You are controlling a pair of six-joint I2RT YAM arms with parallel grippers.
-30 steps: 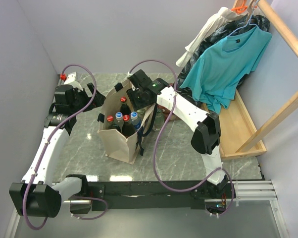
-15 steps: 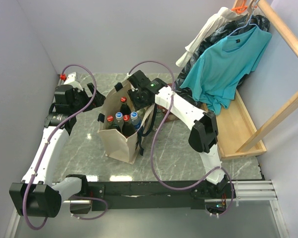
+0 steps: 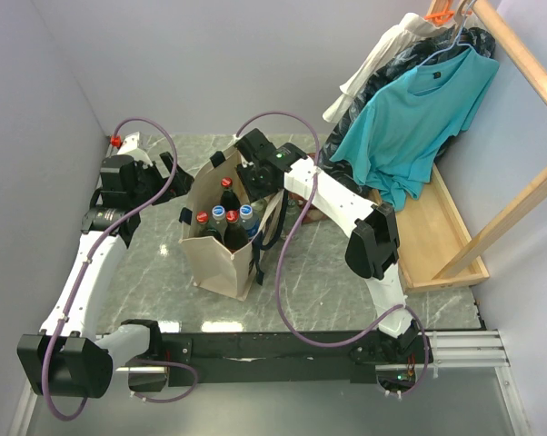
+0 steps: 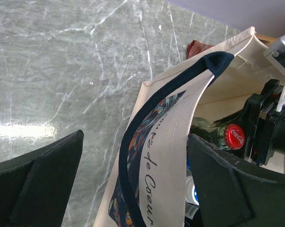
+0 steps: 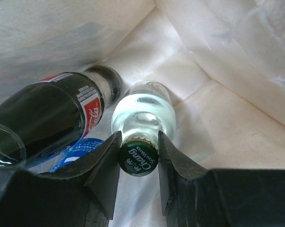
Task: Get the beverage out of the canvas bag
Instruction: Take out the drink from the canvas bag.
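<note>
Within the boxy beige canvas bag [image 3: 221, 263], the right hand [image 5: 138, 158] clamps a clear green-capped glass bottle [image 5: 142, 116]; the left hand [image 4: 133, 158] gapes apart.

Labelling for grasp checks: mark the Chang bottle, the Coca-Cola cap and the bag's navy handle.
Chang bottle [image 5: 138, 158], right wrist view, its green cap.
Coca-Cola cap [image 4: 235, 137], left wrist view, red top.
navy handle [image 4: 180, 81], left wrist view, upper curve.

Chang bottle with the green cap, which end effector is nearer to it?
Right. The right end effector is inside the bag, pinching the cap of the Chang bottle. The left end effector is outside, open astride the bag's wall.
</note>
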